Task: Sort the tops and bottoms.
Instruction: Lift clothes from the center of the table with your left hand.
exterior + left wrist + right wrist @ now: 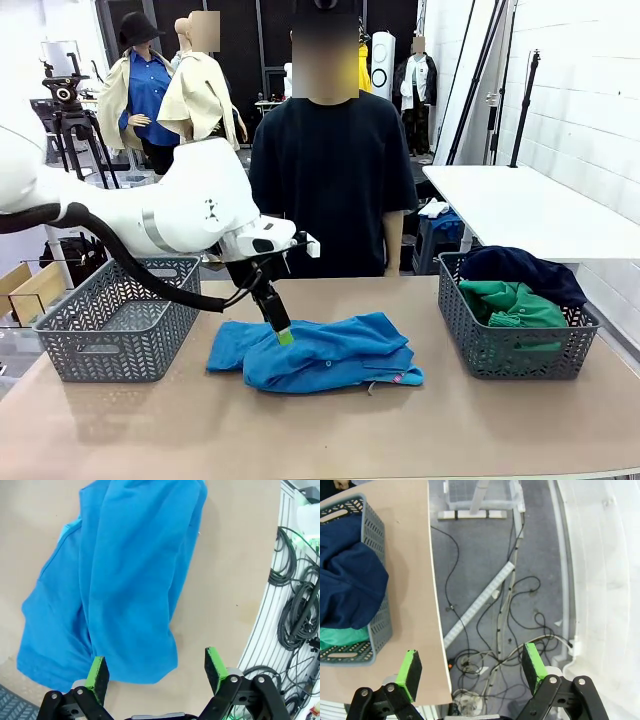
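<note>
The bottoms [318, 352] lie in a heap of blue cloth at the middle of the table, a small pink tag [405, 380] at its front right edge. My left gripper [282, 333] hangs open just over the heap's left part. In the left wrist view its fingers [97, 674] straddle the edge of the blue cloth [125, 580], and nothing is held. The tops lie in the right basket [480, 350], the navy shirt [520, 268] behind the green one [510, 305]. My right gripper [472, 670] stands open over the floor beside the table edge, near the navy shirt [345, 580].
An empty grey basket [115, 320] stands at the table's left. A person in a black T-shirt [330, 170] stands at the far side. Cables [500, 630] run across the floor right of the table. Bare tabletop [320, 430] lies in front of the heap.
</note>
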{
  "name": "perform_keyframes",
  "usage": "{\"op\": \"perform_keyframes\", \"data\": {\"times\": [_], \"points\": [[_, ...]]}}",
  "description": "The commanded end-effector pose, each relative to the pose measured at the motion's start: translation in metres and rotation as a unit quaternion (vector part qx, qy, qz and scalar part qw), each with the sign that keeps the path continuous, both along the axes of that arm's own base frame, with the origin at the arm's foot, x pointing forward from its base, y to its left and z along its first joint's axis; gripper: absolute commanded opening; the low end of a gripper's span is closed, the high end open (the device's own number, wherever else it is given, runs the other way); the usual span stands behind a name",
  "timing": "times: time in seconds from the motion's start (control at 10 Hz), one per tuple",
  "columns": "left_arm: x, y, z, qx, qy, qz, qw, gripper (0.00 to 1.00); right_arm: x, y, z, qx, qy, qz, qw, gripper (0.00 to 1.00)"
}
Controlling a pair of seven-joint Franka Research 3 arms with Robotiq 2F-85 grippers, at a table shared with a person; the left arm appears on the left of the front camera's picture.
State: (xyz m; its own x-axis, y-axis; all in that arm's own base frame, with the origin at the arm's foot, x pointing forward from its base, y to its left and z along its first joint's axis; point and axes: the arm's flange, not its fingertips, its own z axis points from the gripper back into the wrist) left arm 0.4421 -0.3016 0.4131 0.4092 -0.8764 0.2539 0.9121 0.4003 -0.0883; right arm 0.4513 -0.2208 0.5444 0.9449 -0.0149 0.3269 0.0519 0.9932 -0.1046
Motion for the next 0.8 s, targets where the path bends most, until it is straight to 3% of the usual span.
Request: {"op": "perform_keyframes", "data": {"times": [0.0, 0.3, 0.7], "points": [[0.002, -0.004, -0.014, 0.010, -0.020, 0.015, 1.000, 1.00, 0.000, 0.000, 0.000, -0.002, 0.000, 0.005, 1.000, 1.00], [-0.001, -0.020, -0.044, 0.054, -0.035, 0.000, 0.998, 1.00, 0.000, 0.000, 0.000, -0.002, 0.000, 0.005, 1.000, 1.00], [-0.005, -0.028, -0.057, 0.065, -0.046, -0.019, 0.997, 1.00, 0.000, 0.000, 0.000, -0.002, 0.000, 0.005, 1.000, 1.00]]}}
